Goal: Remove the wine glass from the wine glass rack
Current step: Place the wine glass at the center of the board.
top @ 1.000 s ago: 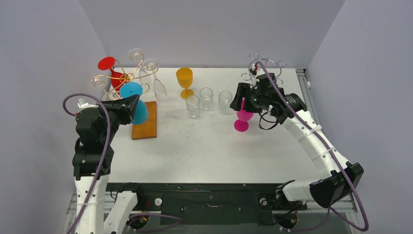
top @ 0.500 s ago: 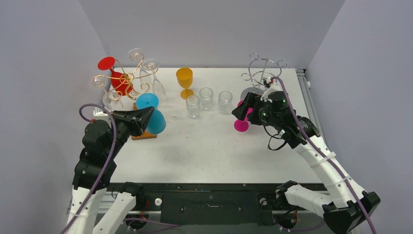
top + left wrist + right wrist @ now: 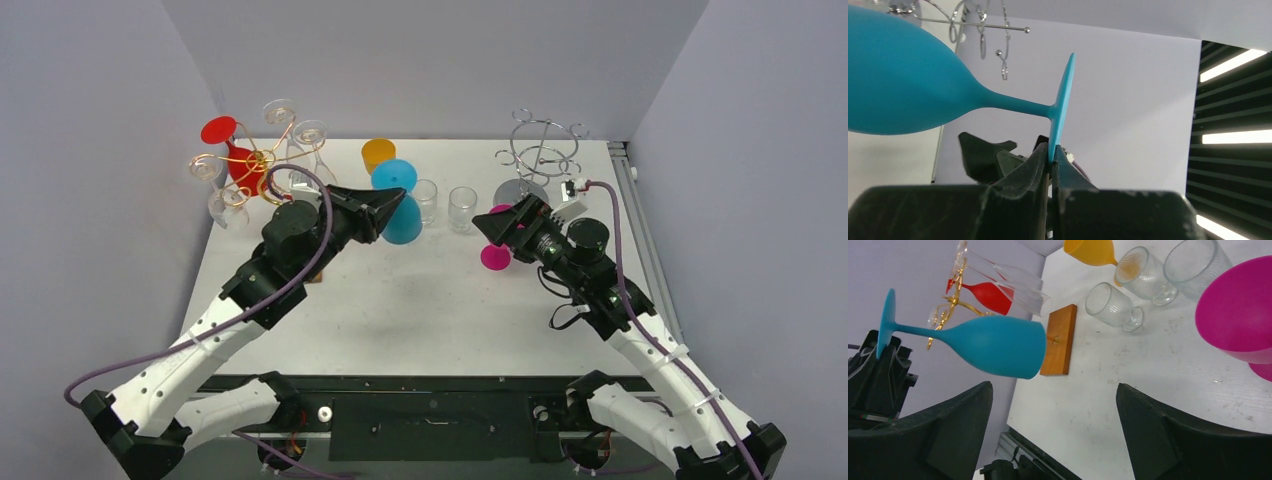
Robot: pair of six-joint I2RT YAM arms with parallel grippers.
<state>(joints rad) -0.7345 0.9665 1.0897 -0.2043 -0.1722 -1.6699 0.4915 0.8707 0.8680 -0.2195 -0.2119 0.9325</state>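
As left jaws clamp it, blue glass (image 3: 404,218)

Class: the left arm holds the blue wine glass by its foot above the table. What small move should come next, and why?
Probably move the blue wine glass right to the open right gripper. The left gripper is shut on the edge of its foot, the bowl is tipped over in mid-air, and the right gripper is open nearby for taking it.

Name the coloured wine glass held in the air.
The blue wine glass, its foot pinched in the left gripper. The pink glass and orange glass stand upright; the red glass hangs from the rack.
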